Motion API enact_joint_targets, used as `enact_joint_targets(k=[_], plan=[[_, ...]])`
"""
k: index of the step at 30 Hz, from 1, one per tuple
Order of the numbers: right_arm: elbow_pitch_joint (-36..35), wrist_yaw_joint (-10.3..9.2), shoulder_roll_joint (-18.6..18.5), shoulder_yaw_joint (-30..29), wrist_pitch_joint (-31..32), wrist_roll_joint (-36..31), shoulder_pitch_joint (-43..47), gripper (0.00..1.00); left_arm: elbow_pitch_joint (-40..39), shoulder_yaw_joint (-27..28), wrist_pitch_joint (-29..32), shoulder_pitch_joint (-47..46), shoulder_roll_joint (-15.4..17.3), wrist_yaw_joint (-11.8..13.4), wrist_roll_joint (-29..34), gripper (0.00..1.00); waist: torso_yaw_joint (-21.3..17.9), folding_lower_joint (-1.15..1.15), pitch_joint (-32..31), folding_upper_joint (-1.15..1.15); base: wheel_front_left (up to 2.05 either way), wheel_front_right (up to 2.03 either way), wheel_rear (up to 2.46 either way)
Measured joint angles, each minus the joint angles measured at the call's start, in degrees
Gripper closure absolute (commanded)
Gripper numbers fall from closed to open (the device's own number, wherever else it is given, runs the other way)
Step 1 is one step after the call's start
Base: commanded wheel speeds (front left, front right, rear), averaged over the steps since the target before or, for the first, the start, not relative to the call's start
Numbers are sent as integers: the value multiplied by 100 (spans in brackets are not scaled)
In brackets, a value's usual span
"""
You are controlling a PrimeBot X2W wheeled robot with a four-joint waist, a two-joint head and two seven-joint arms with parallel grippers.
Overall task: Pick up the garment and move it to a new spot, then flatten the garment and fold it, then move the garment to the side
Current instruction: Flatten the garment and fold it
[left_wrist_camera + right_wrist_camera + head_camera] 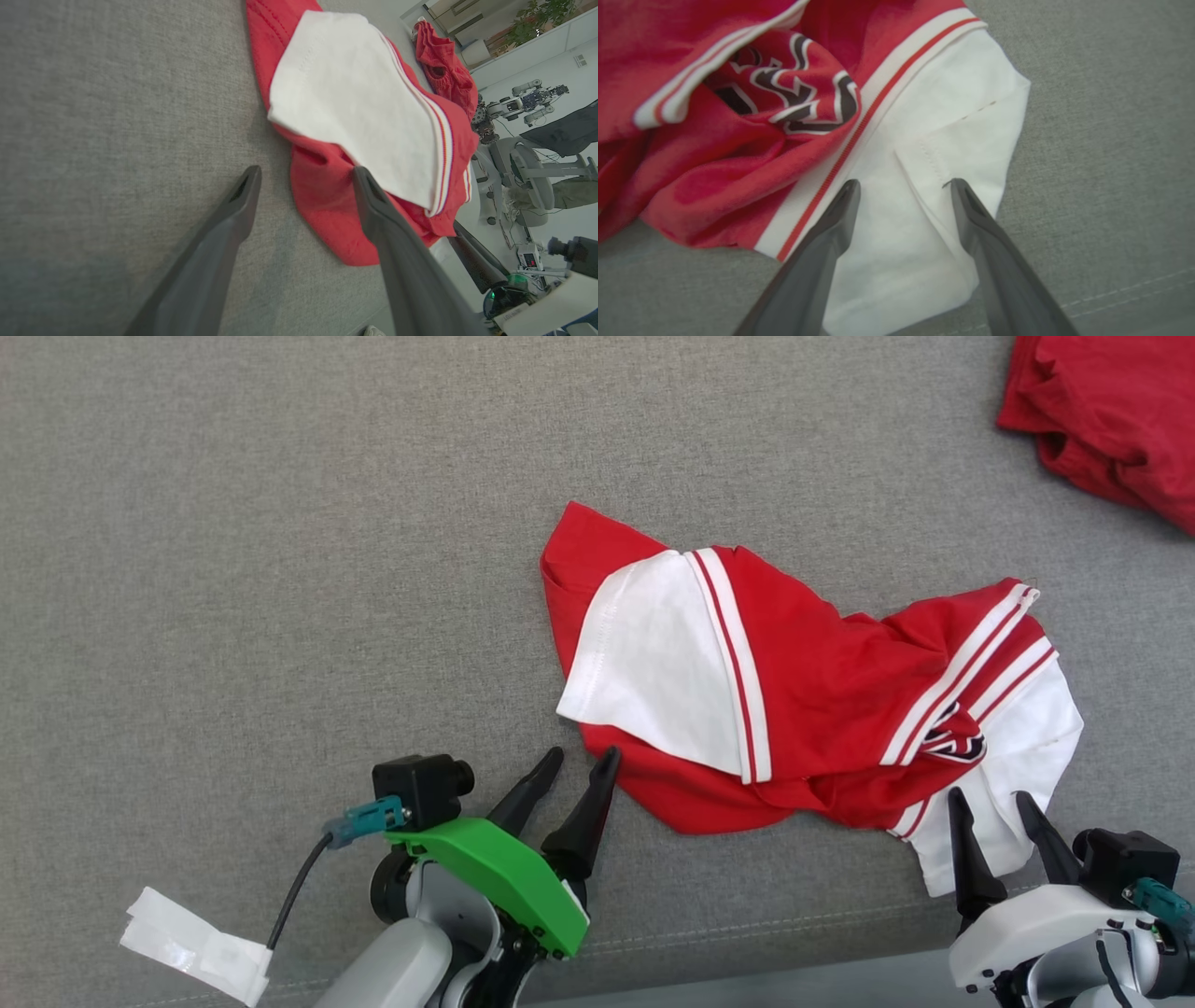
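garment: red with white panels and striped trim, crumpled, lying on the grey cloth bench, right of centre in the head view.
left jaws: released, wide apart. The fingers sit at the garment's lower-left edge, with the inner tip just beside the red hem — can't tell if it touches.
right jaws: released, wide apart. The fingers stand over the white corner at the garment's lower right, and the cloth is not pinched.
left wrist view: one finger is over bare bench, the other in front of the red edge of the garment. Beyond them a white panel lies folded on top of the red.
right wrist view: both fingers are over the white part of the garment, with bench off to the side.
head view extra: a second red cloth is bunched at the top right corner, well apart from the garment. A white tag sits by the left arm's cable.
left wrist extra: the second red cloth lies past the garment, and other machines stand in the room behind the bench edge.
right wrist extra: a black-and-white logo shows close up in a red fold.
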Motion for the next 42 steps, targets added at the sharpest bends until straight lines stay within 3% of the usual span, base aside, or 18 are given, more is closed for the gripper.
enact_joint_targets(k=[16, 18, 19, 20, 26, 27, 28, 42], plan=[[92, 0, 56, 32, -1, 1, -111, 0, 169, -48, 76, -197, -79, -89, -5, 3, -64, 0, 17, 0, 0, 0, 0], [113, 1, 55, 35, -1, 1, -132, 58, 199, -48, 97, -197, -112, -107, -65, 69, -68, 0, 17, 0, 0, 0, 0], [130, 2, 55, 35, -2, 2, -137, 73, 209, -49, 97, -197, -129, -108, -83, 91, -70, 0, 15, 0, 0, 0, 0], [145, 3, 55, 35, -2, 3, -143, 100, 220, -49, 107, -198, -138, -125, -103, 100, -71, 0, 13, 0, 0, 0, 0], [243, 7, 68, 3, -9, 58, -152, 100, 266, -42, 112, -198, -143, -200, -245, 100, -70, 0, -24, 0, 0, 0, 0], [246, 5, 94, -35, -25, 92, -151, 75, 269, -36, 111, -198, -144, -200, -259, 100, -69, 0, -28, 0, 0, 0, 0], [254, 2, 133, -86, -59, 136, -150, 0, 271, -29, 108, -198, -144, -201, -261, 100, -68, 0, -33, 0, 0, 0, 0], [560, -8, 164, -254, -66, 186, -44, 0, 236, 79, 3, -188, -145, -248, -305, 100, -157, 0, -104, 0, 0, 0, 0]])
